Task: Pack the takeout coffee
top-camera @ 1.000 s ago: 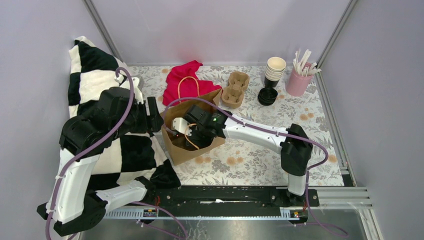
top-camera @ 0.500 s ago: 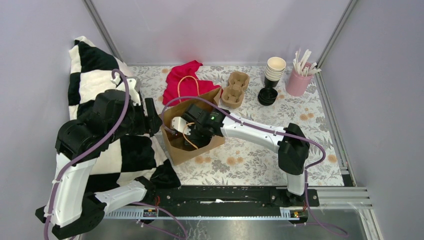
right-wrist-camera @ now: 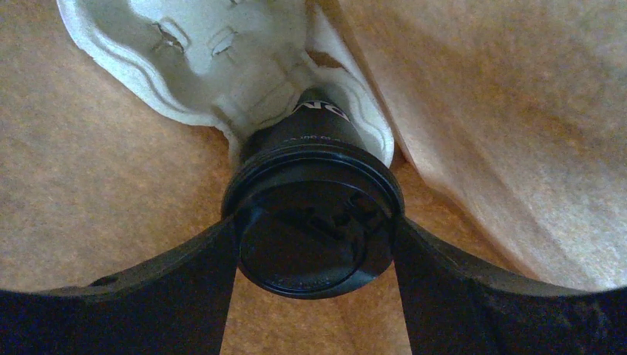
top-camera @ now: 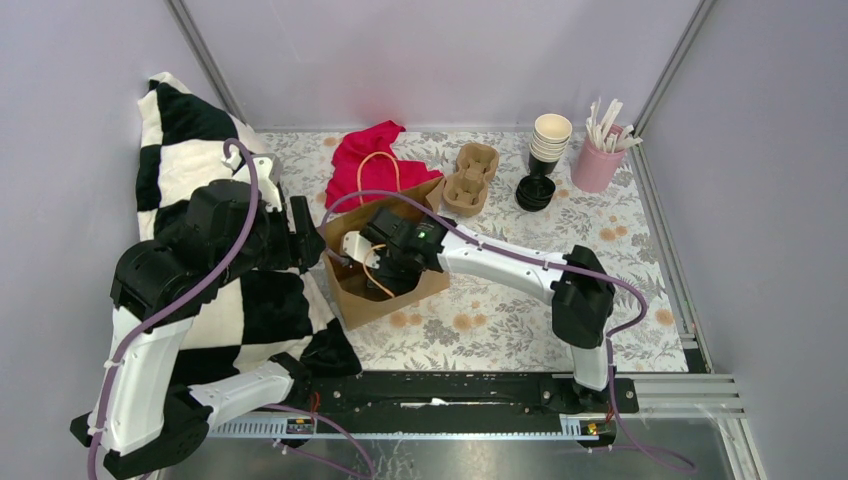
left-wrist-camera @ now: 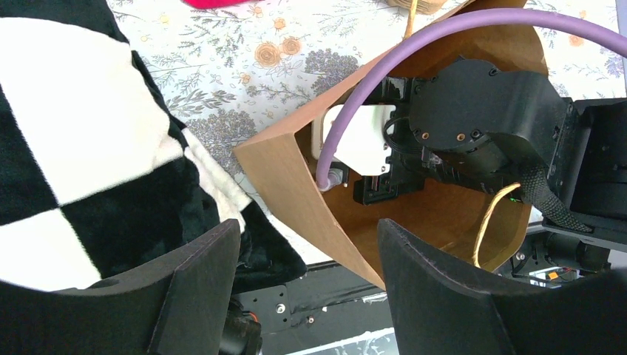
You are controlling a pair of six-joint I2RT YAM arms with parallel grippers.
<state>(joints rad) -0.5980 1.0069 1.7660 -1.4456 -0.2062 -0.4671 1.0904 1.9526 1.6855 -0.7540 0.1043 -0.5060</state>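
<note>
right wrist view puts the takeout coffee (right-wrist-camera: 314,255) deep inside the brown paper bag (right-wrist-camera: 480,133). its dark body is seated in a pocket of a pale moulded pulp carrier (right-wrist-camera: 185,59) lying on the bag's floor, and its black lid (right-wrist-camera: 318,222) faces the camera. the right gripper (right-wrist-camera: 316,233) stands fairly wide, its two fingers pressed against opposite sides of the lid, so it appears to have hold of the cup by the lid.

from the left wrist view, the left gripper (left-wrist-camera: 309,225) is spread wide with nothing clamped. the near wall of the bag runs down between its fingers without either one visibly pinching it, and the right arm's wrist (left-wrist-camera: 473,111) fills the bag's mouth. the top view shows the bag (top-camera: 385,300) upright on the flowered tabletop beside the checkered cushion (top-camera: 200,300).

as a judgement, the main part looks done: coffee lidded, set in its carrier, and inside the bag. what seems left is for the right gripper to let go and come up out of the bag without dragging the cup or catching the orange handle (top-camera: 378,280). whether anything more belongs in the bag, such as a stick from the pink cup (top-camera: 597,165), the pictures do not tell.
</note>
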